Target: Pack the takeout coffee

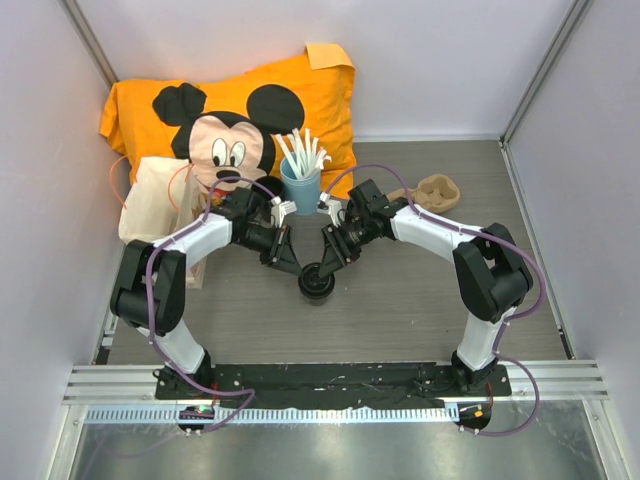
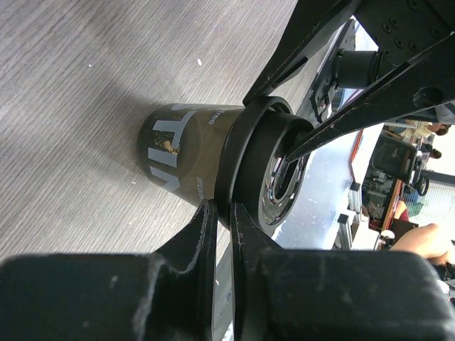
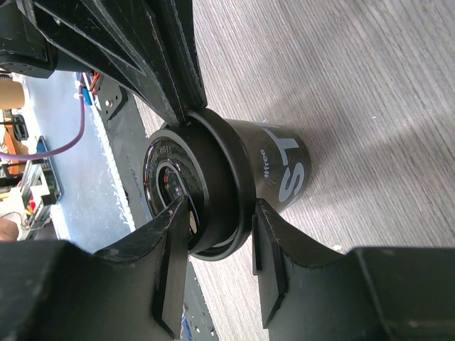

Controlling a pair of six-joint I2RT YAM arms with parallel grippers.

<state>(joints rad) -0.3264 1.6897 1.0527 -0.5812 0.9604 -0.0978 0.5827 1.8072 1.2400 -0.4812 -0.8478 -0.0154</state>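
The takeout coffee (image 1: pixel 316 285) stands upright at the centre of the table (image 1: pixel 400 310), between both arms. The left gripper (image 2: pixel 222 212) slants down from the left, pinched on the rim of the lid (image 2: pixel 249 163). The right gripper (image 3: pixel 219 213) slants in opposite, clamping the lid, one finger in its recess.

Left arm (image 1: pixel 200 238) and right arm (image 1: pixel 440 232), as I saw them from above: white link shells between bulky black joint housings, each trailed by a looping purple cable (image 1: pixel 150 290), both bolted to a black base plate (image 1: pixel 340 378). Left fingers (image 2: pixel 195 241) and right fingers (image 3: pixel 170 263) were matt black, tapered, scuffed pale along their edges.
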